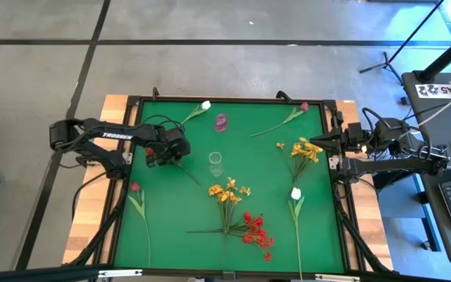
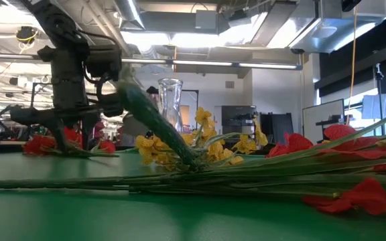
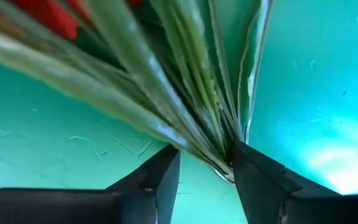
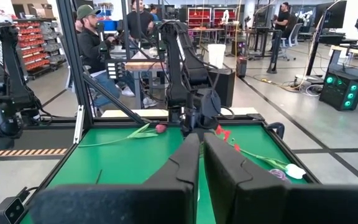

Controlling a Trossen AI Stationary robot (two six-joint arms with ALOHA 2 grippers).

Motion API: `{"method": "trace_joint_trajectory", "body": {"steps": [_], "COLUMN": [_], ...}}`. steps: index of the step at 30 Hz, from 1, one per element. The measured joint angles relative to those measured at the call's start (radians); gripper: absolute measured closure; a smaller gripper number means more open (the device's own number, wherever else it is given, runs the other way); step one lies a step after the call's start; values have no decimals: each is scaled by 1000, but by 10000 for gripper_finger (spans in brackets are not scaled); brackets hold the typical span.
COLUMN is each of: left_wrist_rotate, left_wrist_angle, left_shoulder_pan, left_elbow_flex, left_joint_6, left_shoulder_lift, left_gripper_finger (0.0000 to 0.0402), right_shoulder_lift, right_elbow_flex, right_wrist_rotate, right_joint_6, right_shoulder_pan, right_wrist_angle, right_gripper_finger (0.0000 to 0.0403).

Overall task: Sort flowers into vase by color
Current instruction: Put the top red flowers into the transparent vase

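My left gripper (image 3: 205, 152) points down at the table's left side, low over a red spray (image 1: 151, 159) that lies on the green mat (image 1: 171, 227). It is open. The spray's green stems (image 3: 185, 93) fan out from between the fingertips, and its red blooms (image 2: 39, 144) rest on the mat beside the gripper (image 2: 69, 134). A clear glass vase (image 1: 216, 163) stands upright just right of it. My right gripper (image 4: 201, 140) is shut on nothing, held level and high at the table's right edge (image 1: 313, 143). My left gripper comes from above, fingers pointing down, astride the spot where the spray's stems (image 3: 225, 163) run together. That spot lies close against one finger (image 3: 247, 168), with a gap to the other finger. Whether the finger touches the stems, I cannot tell.
Loose on the mat lie a yellow spray (image 1: 229, 192), another red spray (image 1: 257, 231), a second yellow spray (image 1: 304, 149), white buds (image 1: 206, 104) (image 1: 296, 193) and dark red-pink buds (image 1: 135, 186) (image 1: 304, 106). A small pink object (image 1: 221, 121) sits behind the vase. People stand beyond the table.
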Motion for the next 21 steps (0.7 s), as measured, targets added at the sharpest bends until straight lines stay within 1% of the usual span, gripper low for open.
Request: {"method": "trace_joint_trajectory", "body": {"steps": [2, 4, 8, 10, 15, 18, 21], "left_wrist_rotate": [0, -2, -7, -13, -48, -71, -130], "left_wrist_angle": [-2, -5, -1, 2, -6, -26, -73], "left_shoulder_pan": [1, 0, 0, 0, 0, 0, 0], "left_elbow_flex": [-1, -1, -2, 0, 34, 88, 162], "left_joint_6": [37, 48, 92, 132, 235, 282, 319], "left_shoulder_lift": [1, 2, 0, -7, -40, -102, -180], "left_gripper_finger": [275, 298, 369, 391, 398, 399, 399], "right_shoulder_lift": [0, 0, 0, 0, 0, 0, 0], "right_elbow_flex": [0, 0, 0, 0, 0, 0, 0], "right_wrist_rotate": [0, 0, 0, 0, 0, 0, 0], "right_joint_6": [0, 0, 0, 0, 0, 0, 0], "right_shoulder_pan": [0, 0, 0, 0, 0, 0, 0], "right_wrist_angle": [0, 0, 0, 0, 0, 0, 0], "right_gripper_finger": [377, 377, 377, 377, 377, 377, 377]}}
